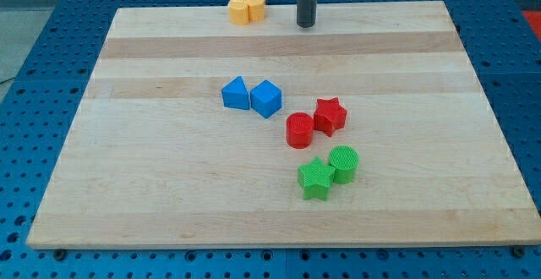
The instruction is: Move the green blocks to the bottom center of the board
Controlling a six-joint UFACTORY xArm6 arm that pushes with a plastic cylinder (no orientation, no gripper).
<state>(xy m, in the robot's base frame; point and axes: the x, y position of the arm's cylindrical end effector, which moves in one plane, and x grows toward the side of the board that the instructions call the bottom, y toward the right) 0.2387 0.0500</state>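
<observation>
A green star block (315, 178) and a green cylinder block (344, 163) sit touching each other, below and right of the board's middle. My tip (305, 24) rests near the view's top edge of the board, a little right of centre, far above the green blocks and apart from every block.
A red cylinder (299, 131) and a red star (330, 115) sit just above the green pair. Two blue blocks (236, 93) (266, 98) lie left of them. Two yellow blocks (239, 10) (255, 5) sit at the top edge, left of my tip. The wooden board (152, 186) lies on a blue pegboard table.
</observation>
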